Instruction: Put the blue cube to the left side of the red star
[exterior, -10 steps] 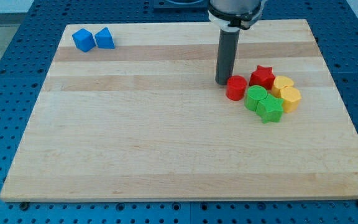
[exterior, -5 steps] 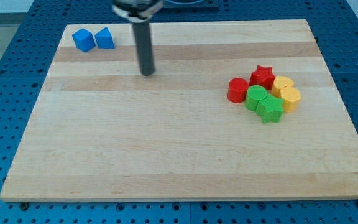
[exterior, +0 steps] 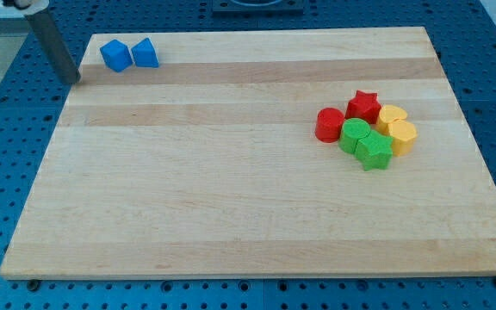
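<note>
My tip (exterior: 71, 80) sits at the board's far left edge, left of the blue cube (exterior: 115, 56); no jaws, holding nothing. Red star (exterior: 363, 105) far right, probably touching the red cylinder (exterior: 328, 124).

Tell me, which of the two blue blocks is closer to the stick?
The blue cube, the left one of the pair. My tip sits just left of it; the other blue block is farther right.

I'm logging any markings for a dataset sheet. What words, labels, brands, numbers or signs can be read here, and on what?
None: no readable text, number or sign shows anywhere.
The wooden board, the blue cube, the red star and the other coloured blocks are unmarked.
My tip, at the board's left edge, bears no label.
</note>
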`<state>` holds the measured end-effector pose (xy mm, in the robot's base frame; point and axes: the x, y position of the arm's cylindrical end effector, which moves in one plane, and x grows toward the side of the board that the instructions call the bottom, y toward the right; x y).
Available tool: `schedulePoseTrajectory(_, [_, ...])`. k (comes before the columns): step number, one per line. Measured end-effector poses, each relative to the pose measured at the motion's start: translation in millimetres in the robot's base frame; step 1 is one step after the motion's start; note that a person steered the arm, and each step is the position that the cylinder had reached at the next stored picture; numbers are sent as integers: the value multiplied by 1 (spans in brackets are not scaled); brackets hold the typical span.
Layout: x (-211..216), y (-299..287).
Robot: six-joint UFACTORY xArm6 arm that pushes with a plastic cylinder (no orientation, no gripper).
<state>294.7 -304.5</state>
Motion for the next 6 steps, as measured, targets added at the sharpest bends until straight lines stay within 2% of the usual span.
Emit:
schedulePoseTrajectory(1, [-40, 0])
schedulePoseTrajectory(2, [-61, 2])
schedulePoseTrajectory(6, [-37, 71])
